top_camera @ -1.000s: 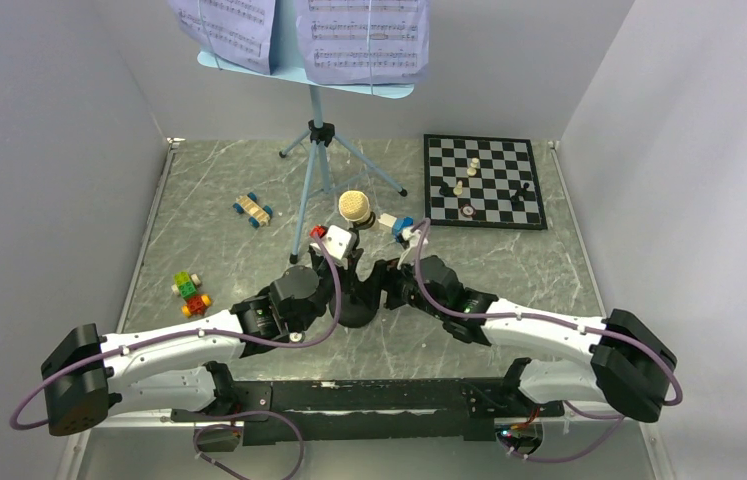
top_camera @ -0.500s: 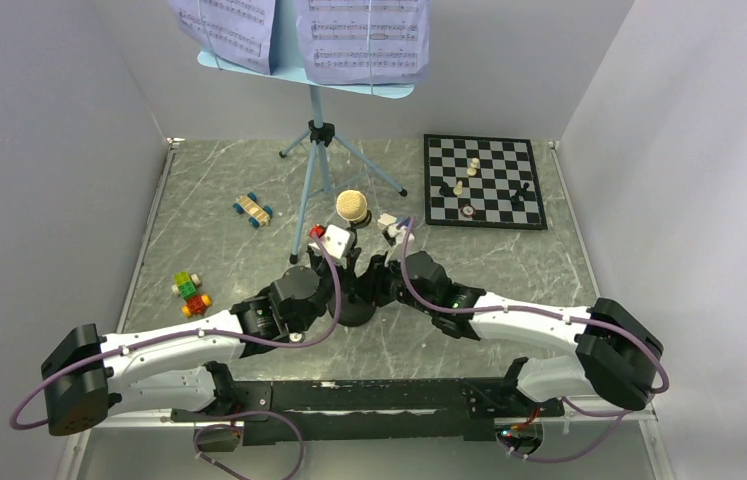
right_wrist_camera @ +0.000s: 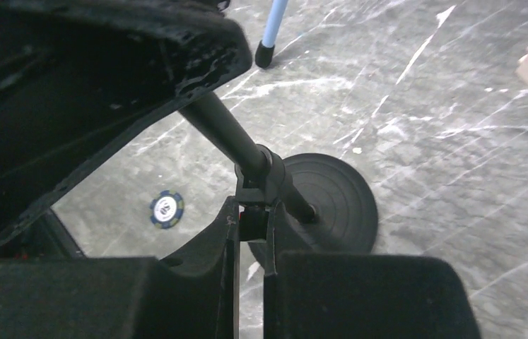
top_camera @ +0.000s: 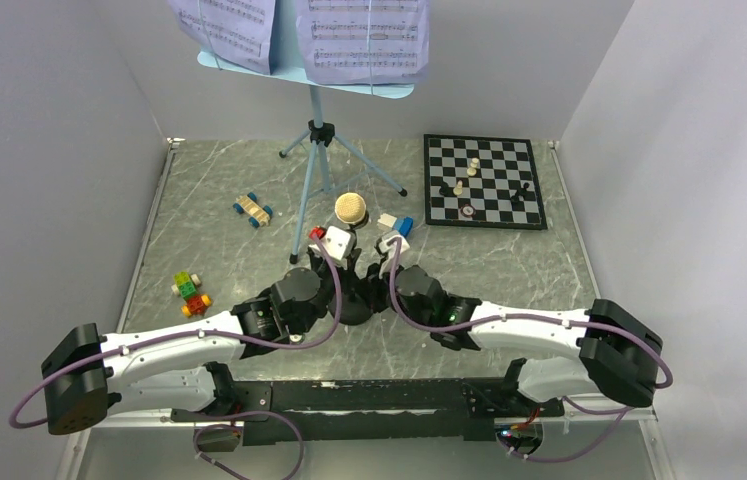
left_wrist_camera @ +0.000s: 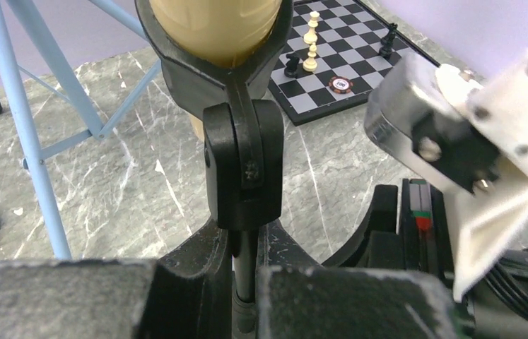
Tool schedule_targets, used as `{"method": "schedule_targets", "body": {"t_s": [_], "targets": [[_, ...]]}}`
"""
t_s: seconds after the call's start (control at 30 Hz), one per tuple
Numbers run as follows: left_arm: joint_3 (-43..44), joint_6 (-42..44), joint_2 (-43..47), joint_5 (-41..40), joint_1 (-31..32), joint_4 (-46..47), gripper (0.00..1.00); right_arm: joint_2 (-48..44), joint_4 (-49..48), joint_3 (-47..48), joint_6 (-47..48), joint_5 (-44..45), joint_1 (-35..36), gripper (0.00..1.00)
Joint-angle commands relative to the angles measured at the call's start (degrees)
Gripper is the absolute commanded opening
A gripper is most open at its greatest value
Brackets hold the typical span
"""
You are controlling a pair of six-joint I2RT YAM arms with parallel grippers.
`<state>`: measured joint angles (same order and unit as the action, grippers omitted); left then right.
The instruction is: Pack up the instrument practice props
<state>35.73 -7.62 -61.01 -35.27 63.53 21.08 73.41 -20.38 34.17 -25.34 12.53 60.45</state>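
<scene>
The short black mic stand (left_wrist_camera: 243,169) stands mid-table on its round base (right_wrist_camera: 331,205), with the tan microphone (top_camera: 351,207) in its clip. My left gripper (left_wrist_camera: 247,244) is shut on the stand's thin pole just below the clip. Lower down, my right gripper (right_wrist_camera: 252,212) is shut on the pole's collar, close above the base. Both grippers meet at the stand in the top view, the left gripper (top_camera: 346,268) beside the right gripper (top_camera: 377,275). Behind them rises the light-blue music stand (top_camera: 317,130) on tripod legs, carrying lavender sheet-music pages (top_camera: 369,35).
A chessboard (top_camera: 484,180) with pieces lies at the back right. A toy car (top_camera: 253,209) and coloured blocks (top_camera: 190,292) lie on the left, a blue-and-white block (top_camera: 396,224) just right of the microphone. A poker chip (right_wrist_camera: 167,208) lies near the base. Grey walls enclose three sides.
My right gripper has closed on the collar of the mic stand's pole. The left gripper has kept its hold on the pole.
</scene>
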Motion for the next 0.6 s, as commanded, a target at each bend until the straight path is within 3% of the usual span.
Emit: {"method": "schedule_targets", "body": {"t_s": [0.0, 0.3, 0.57], "targets": [[0.45, -0.29, -0.25, -0.97, -0.07, -2.37, 0.00, -1.71, -1.05, -4.02, 15.55, 14.60, 2.63, 0.00], [-1.27, 0.80, -0.25, 0.60, -0.07, 0.16, 0.00, 0.08, -6.10, -5.74, 33.07, 31.42, 11.79, 0.00], [-2.94, 2.24, 0.01, 3.71, -0.07, 1.78, 0.00, 6.31, -16.48, -8.68, 48.91, 42.66, 19.51, 0.00]]}}
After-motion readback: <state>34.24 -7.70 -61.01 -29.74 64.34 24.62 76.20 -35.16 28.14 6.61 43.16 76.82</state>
